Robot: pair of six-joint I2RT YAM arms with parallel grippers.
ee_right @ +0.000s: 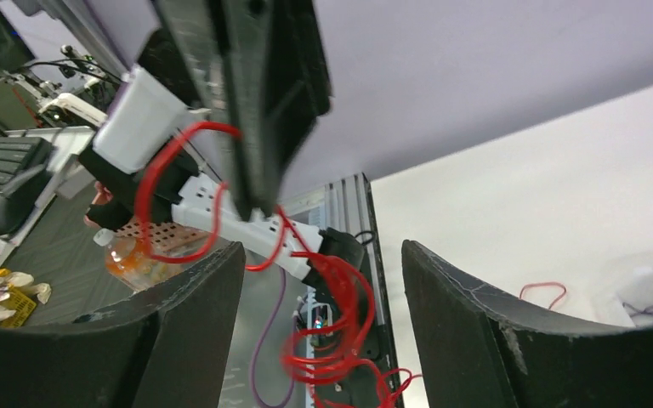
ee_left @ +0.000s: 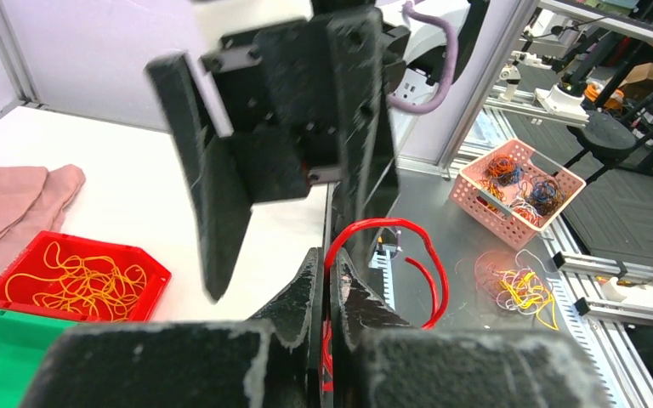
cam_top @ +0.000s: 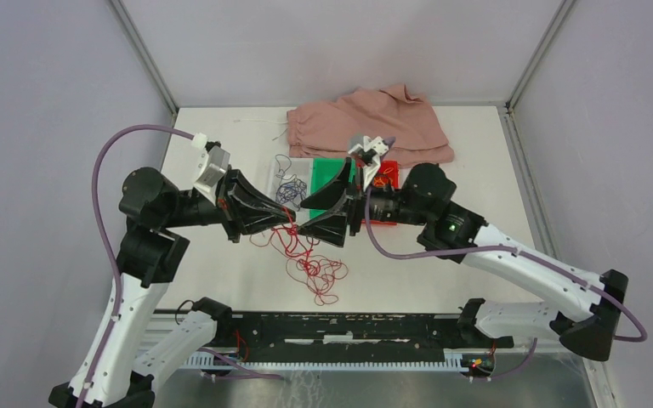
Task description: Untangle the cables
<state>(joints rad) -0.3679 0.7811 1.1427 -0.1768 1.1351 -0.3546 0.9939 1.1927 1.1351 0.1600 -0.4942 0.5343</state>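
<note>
The white desk (cam_top: 221,280) carries a pink cloth (cam_top: 366,123) at its far edge, with a green bin (cam_top: 325,166) and a red bin (cam_top: 391,164) just in front of it. The right claw (cam_top: 321,206) stands wide, facing the left one and gripping nothing. The left claw (cam_top: 292,221) is pinched tight on the red cable (cam_top: 315,268) (a loop arches over its tips), whose tangle trails down onto the desk. The yellow cable (ee_left: 76,280) lies in the red bin. The purple-blue cable (cam_top: 289,189) lies left of the green bin.
</note>
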